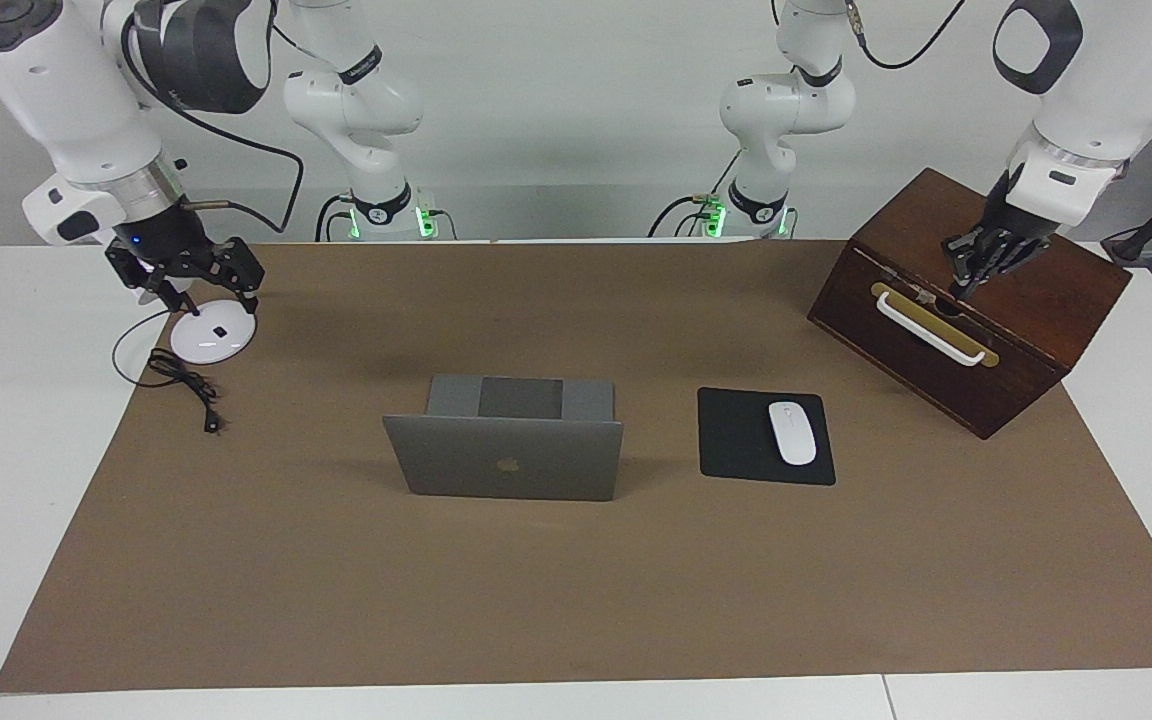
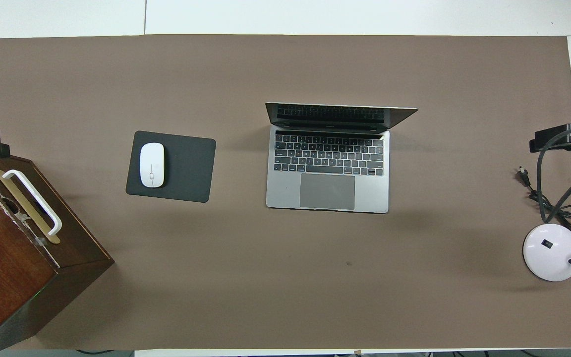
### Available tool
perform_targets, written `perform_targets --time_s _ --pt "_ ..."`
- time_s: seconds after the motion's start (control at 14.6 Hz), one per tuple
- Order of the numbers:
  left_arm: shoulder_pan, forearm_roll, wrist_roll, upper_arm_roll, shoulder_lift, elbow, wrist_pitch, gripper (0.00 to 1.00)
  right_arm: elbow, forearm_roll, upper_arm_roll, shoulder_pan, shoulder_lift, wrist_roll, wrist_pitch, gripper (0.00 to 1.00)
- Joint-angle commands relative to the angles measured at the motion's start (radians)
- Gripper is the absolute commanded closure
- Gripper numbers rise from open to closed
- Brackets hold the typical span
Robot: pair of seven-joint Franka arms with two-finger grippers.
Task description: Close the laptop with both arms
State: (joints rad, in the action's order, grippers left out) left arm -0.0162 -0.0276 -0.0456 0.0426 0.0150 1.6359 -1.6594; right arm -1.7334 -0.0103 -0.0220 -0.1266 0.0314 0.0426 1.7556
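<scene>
Both views are bright and evenly lit from above, with no harsh glare. Shadows are soft: a faint one spreads on the brown mat [image 2: 285, 277] beside the laptop [image 2: 327, 168], another under the wooden box [image 2: 13, 258]. The white bench [image 1: 26, 480] looks slightly washed out. Focus is sharp throughout, and straight edges bend little toward the frame borders.

Robotics lab bench staged as an office desk

You're looking at two white robot arms [image 1: 356, 110] bolted along a bare white wall, their cables trailing, over a white table [image 1: 26, 450] under a brown mat [image 2: 285, 277]; on the mat sit desk props: an open laptop [image 2: 327, 171], a mouse [image 2: 151, 164] on its black pad [image 2: 186, 168], a white lamp base [image 2: 550, 250] and a wooden box [image 1: 996, 330]
</scene>
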Motion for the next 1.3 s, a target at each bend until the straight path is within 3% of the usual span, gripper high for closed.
perform_targets --time_s 0.0,0.14,0.2,0.55,0.82,1.02,1.23 --pt "-0.007 -0.038 -0.005 -0.006 0.031 0.061 -0.049 1.0 -0.04 0.0 -0.004 -0.016 0.019 0.028 0.074 0.27" --pt "-0.034 -0.08 0.003 -0.009 0.048 0.1 -0.087 1.0 -0.04 0.0 -0.004 -0.015 0.009 0.031 0.111 0.81" --pt "-0.062 -0.093 0.0 -0.007 0.065 0.14 -0.141 1.0 -0.038 0.0 -0.004 -0.016 0.001 0.034 0.123 1.0" --pt "-0.189 -0.133 -0.083 -0.009 0.187 0.453 -0.495 1.0 -0.015 0.009 -0.004 -0.018 -0.102 0.036 0.249 1.0" --pt "-0.284 -0.133 -0.134 -0.009 0.247 0.606 -0.692 1.0 0.158 0.021 -0.006 0.037 -0.229 0.016 0.225 1.0" --pt "-0.37 -0.133 -0.189 -0.009 0.283 0.703 -0.824 1.0 0.23 0.071 -0.004 0.114 -0.316 -0.128 0.228 1.0" --pt "-0.438 -0.133 -0.229 -0.009 0.293 0.749 -0.92 1.0 0.395 0.069 -0.006 0.171 -0.454 -0.191 0.243 1.0"
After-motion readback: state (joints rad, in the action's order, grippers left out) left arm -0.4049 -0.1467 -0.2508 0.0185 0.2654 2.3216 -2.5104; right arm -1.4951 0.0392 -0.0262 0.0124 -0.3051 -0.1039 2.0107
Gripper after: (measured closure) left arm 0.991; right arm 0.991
